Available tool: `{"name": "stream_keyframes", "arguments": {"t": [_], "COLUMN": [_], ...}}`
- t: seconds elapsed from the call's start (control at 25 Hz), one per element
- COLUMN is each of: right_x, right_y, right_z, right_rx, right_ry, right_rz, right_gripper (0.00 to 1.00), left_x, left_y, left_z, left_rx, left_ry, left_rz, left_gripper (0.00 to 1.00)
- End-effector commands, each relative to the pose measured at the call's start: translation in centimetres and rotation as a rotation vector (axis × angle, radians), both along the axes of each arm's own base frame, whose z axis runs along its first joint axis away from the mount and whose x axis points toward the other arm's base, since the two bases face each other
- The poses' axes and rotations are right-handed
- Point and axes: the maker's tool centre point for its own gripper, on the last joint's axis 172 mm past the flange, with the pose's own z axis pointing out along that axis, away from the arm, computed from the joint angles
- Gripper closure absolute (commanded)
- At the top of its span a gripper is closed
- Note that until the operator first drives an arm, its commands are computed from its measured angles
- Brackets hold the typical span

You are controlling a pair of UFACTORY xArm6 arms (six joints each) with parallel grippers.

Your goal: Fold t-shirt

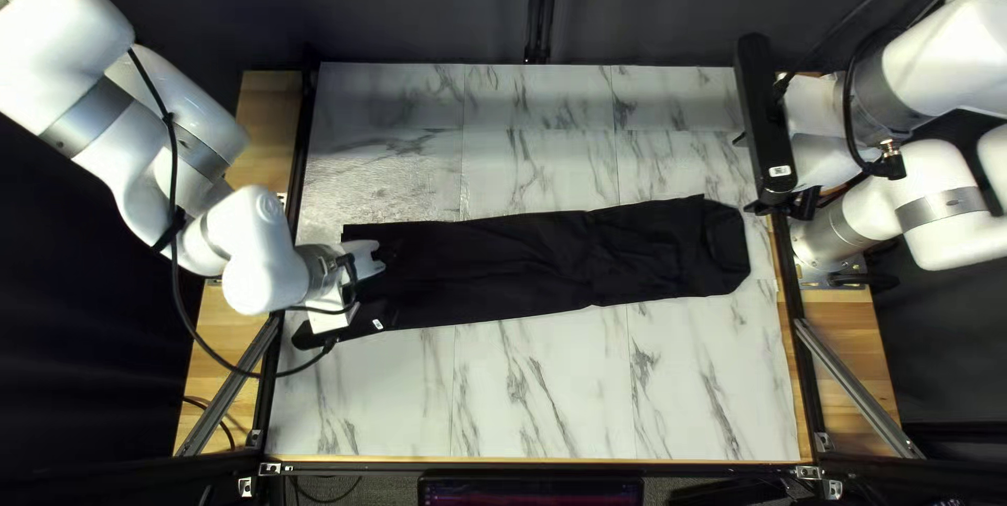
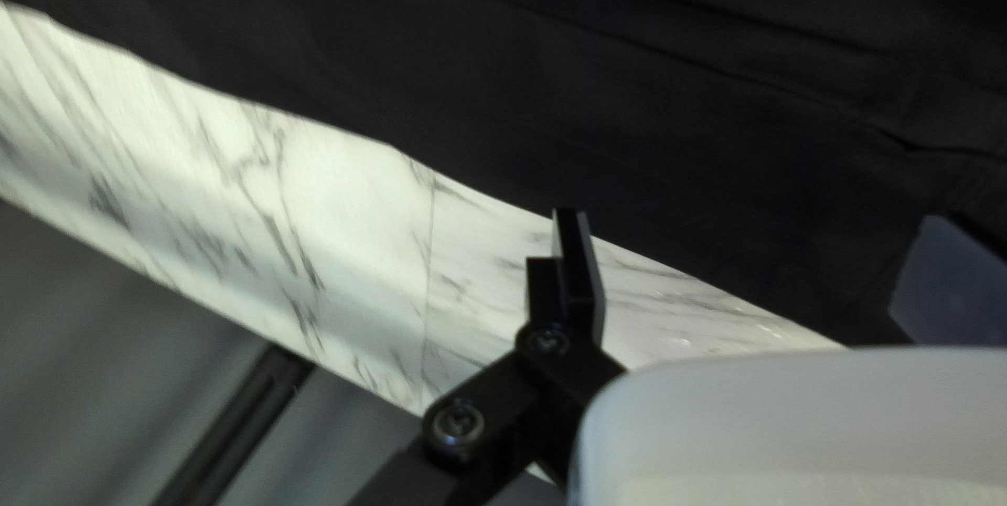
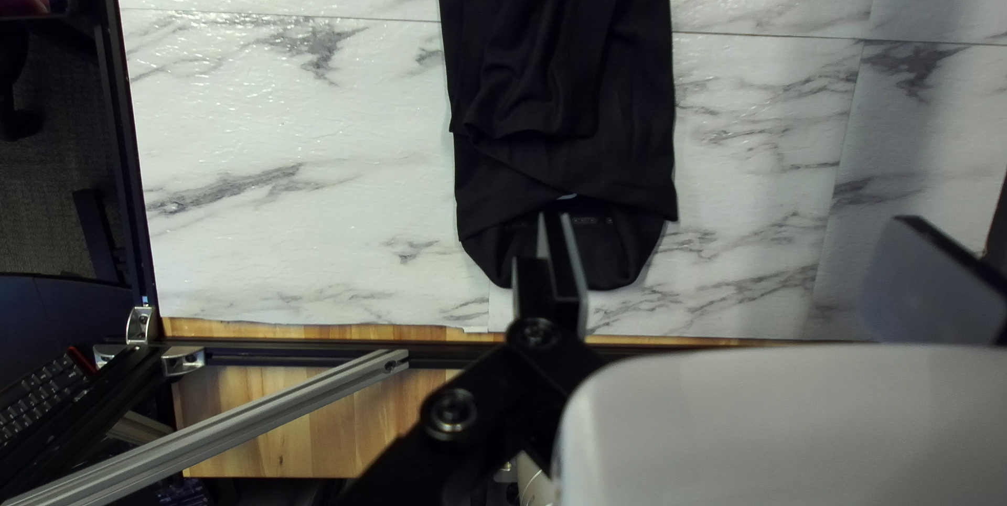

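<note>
White marble-patterned sheeting, crossed by grey veins and straight seams, covers the tabletop [image 1: 535,391], with a patch of glare toward its far left. Pale wood panels [image 1: 855,343] flank it at both sides, outside the black rails [image 1: 299,165], and a slanting metal strut [image 1: 855,385] runs over the wood at each near corner. A dark curtain [image 1: 420,3] hangs behind the far edge; a screen [image 1: 530,490] sits just beyond the near edge, and the right wrist view also takes in a keyboard [image 3: 37,396] and grey carpet [image 3: 47,139]. The black t-shirt [image 1: 525,265] lies across the middle of the table as a long, narrow strip, its left end under my left gripper [image 1: 365,257] and its right end near the right edge. In the right wrist view a rumpled layer lies on top, short of the rounded end. My left arm [image 1: 257,239] reaches in over the left edge, bent at the elbow, wrist low above the cloth. Its two fingers stand wide apart, gripping nothing, one near the shirt's long edge. My right arm [image 1: 949,55] is folded back at the right edge, with the right gripper [image 1: 747,174] near the shirt's right end; its fingers are spread too, with no cloth pinched between them.
</note>
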Motion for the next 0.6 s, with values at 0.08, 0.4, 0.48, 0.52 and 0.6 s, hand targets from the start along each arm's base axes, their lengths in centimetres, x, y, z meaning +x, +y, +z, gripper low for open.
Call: {"name": "stream_keyframes", "arguments": {"t": [0.08, 0.4, 0.48, 0.52, 0.6], "right_x": [0.0, 0.0, 0.0, 0.0, 0.0], "right_y": [0.0, 0.0, 0.0, 0.0, 0.0], "right_z": [0.0, 0.0, 0.0, 0.0, 0.0], "right_rx": [0.000, 0.000, 0.000, 0.000, 0.000], "right_ry": [0.000, 0.000, 0.000, 0.000, 0.000], "right_rz": [0.000, 0.000, 0.000, 0.000, 0.000], "right_gripper": [0.00, 0.00, 0.00, 0.00, 0.00], "left_x": [1.2, 0.7, 0.7, 0.7, 0.7], "left_y": [-0.7, -1.9, -1.9, -1.9, -1.9], "left_z": [1.6, 2.1, 2.1, 2.1, 2.1], "left_rx": [-0.048, -0.063, -0.063, -0.063, -0.063], "left_ry": [0.097, 0.260, 0.260, 0.260, 0.260], "left_rz": [-0.064, -0.087, -0.087, -0.087, -0.087], "left_gripper": [0.00, 0.00, 0.00, 0.00, 0.00]}}
